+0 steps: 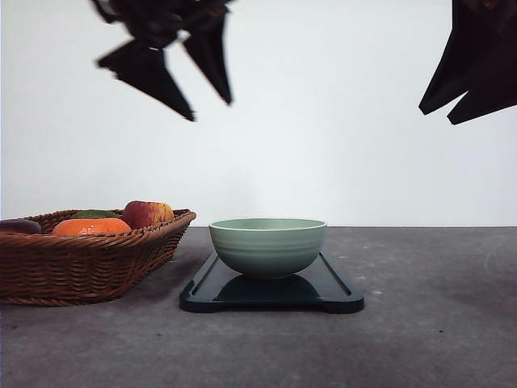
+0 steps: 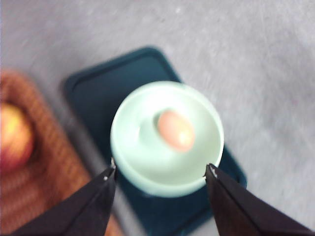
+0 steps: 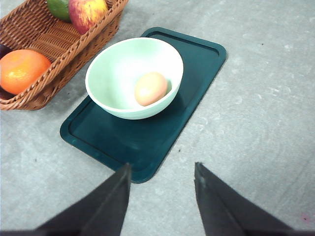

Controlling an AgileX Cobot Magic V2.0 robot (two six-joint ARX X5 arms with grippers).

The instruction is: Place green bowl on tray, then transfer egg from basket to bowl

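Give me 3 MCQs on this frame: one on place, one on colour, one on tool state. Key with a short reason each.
1. Where is the egg?
A. In the basket
B. In the green bowl
C. Bare on the tray

2. What colour is the tray?
A. Dark teal-black
B. White
C. Orange

3. What state is the left tool in?
A. Shut on the egg
B. Shut on the bowl rim
C. Open, holding nothing

Key:
1. B: both wrist views show the egg lying inside the green bowl, which sits on the tray beside the basket.
2. A: the tray looks dark teal to black in all three views.
3. C: in the left wrist view its fingers stand apart above the bowl with nothing between them.
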